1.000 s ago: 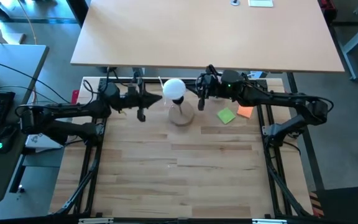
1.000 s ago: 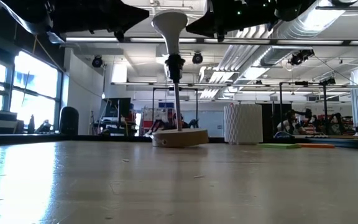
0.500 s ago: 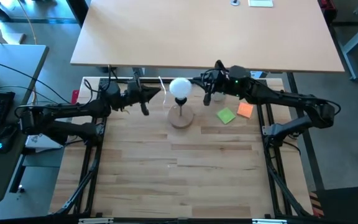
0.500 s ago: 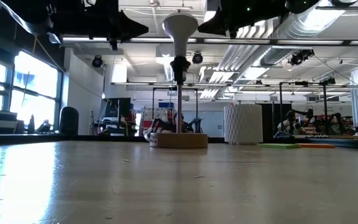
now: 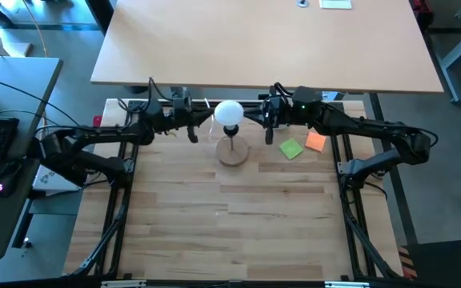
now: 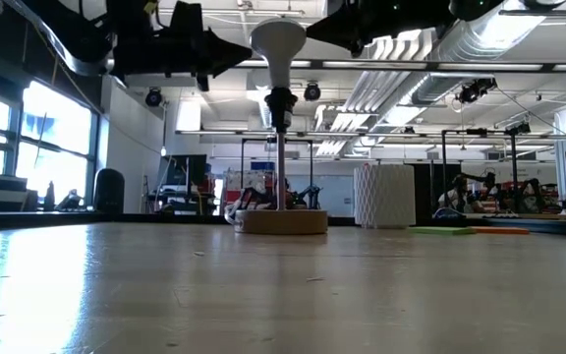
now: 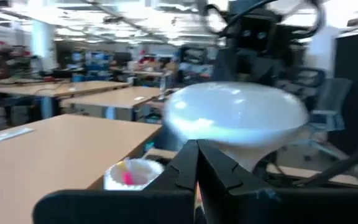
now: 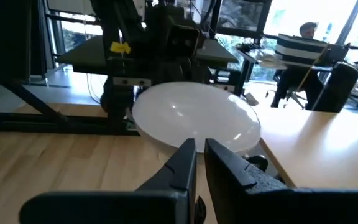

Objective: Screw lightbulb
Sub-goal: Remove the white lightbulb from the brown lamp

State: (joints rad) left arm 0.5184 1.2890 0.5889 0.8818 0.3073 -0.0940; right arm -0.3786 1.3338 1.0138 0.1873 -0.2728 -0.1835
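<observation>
The lightbulb (image 5: 230,113) sits upright in the stand's socket (image 6: 281,99) near the table's 12 o'clock edge. The left pincer (image 5: 192,126) at its 9 o'clock is pressed together; the right pincer (image 5: 269,126) at its 3 o'clock is nearly shut, both empty. A sideways nudge from either could tip the narrow stand (image 5: 233,150) over.

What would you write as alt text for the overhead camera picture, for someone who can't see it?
Seen from above, a white lightbulb sits on a stand with a round wooden base near the far edge of a wooden table. The left pincer and right pincer, both shut, flank the bulb with their tips at its sides. Green and orange sticky notes lie to the right.
</observation>
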